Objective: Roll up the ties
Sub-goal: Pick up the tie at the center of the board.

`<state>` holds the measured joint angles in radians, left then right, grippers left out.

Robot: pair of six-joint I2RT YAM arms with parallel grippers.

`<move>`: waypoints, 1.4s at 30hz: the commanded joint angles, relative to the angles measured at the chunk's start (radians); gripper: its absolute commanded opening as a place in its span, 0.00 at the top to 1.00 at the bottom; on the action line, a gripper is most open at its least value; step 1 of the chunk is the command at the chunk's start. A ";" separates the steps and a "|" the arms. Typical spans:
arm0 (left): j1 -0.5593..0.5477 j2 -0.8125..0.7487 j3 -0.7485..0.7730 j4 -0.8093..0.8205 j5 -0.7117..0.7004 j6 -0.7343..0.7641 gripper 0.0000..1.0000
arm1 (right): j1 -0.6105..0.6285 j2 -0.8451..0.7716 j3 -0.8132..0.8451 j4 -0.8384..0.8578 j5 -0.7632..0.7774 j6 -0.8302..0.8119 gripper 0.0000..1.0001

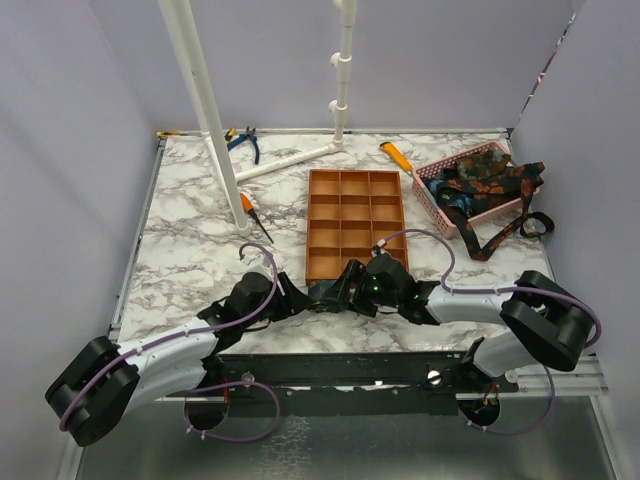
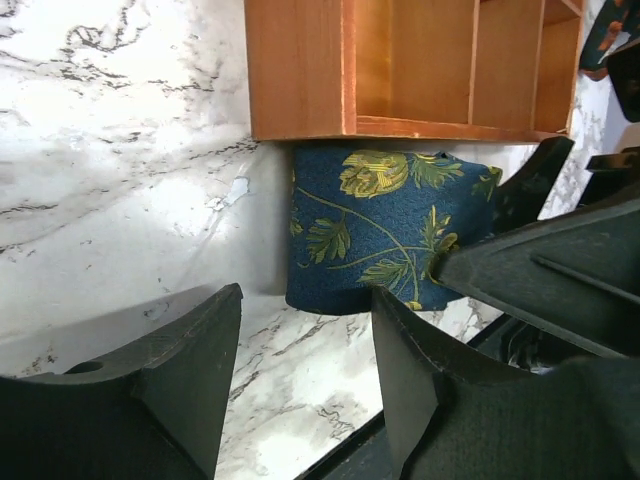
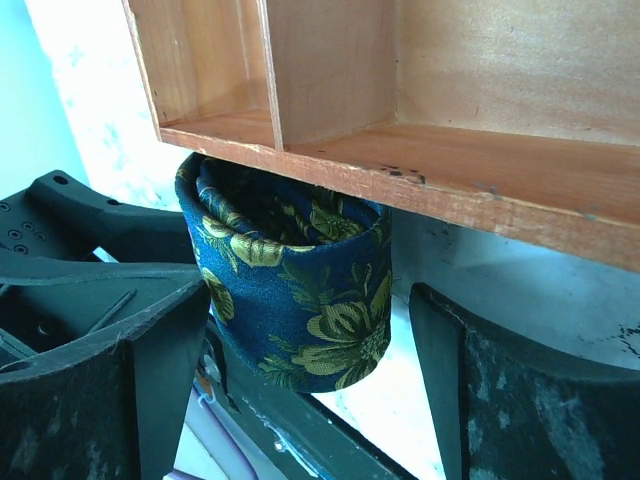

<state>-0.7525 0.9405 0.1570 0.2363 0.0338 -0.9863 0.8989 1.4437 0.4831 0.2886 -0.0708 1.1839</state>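
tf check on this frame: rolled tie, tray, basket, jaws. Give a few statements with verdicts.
1. The rolled tie stands on the table at the orange tray's near edge. True.
2. The rolled tie sits inside a tray compartment. False: it is outside the tray.
3. The pink basket is empty. False: it holds unrolled ties, one trailing onto the table.
4. The left gripper and right gripper both have open jaws. True.

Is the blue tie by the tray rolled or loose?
Rolled. The blue tie is a coil with gaps inside, layers visible, against the orange tray.
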 commanded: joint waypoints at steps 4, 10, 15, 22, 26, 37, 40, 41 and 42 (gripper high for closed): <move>0.006 0.043 0.042 0.004 -0.026 0.019 0.44 | 0.011 -0.013 0.013 -0.130 0.172 -0.055 0.10; 0.006 0.047 0.037 0.011 -0.027 0.020 0.45 | 0.011 0.010 0.041 -0.115 0.167 -0.112 0.08; 0.006 0.060 0.030 0.022 -0.018 0.015 0.45 | 0.010 0.062 0.033 -0.010 0.083 -0.099 0.14; 0.006 0.070 0.004 0.052 -0.005 0.004 0.46 | 0.016 0.107 0.014 0.098 0.004 -0.070 0.22; 0.006 0.081 -0.003 0.067 0.005 -0.002 0.46 | 0.016 0.125 0.018 0.123 -0.019 -0.074 0.23; 0.007 0.082 -0.014 0.081 0.019 -0.008 0.47 | 0.018 0.144 0.016 0.160 -0.022 -0.073 0.41; 0.006 0.079 -0.018 0.081 0.023 -0.010 0.47 | 0.019 0.144 0.013 0.171 -0.025 -0.077 0.49; 0.006 0.079 -0.020 0.082 0.024 -0.010 0.47 | 0.019 0.144 0.011 0.175 -0.027 -0.078 0.52; 0.005 0.078 -0.022 0.082 0.025 -0.012 0.47 | 0.019 0.144 0.010 0.180 -0.029 -0.079 0.55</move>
<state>-0.7517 1.0168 0.1539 0.2977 0.0380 -0.9909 0.9115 1.5654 0.5129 0.4503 -0.0757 1.1152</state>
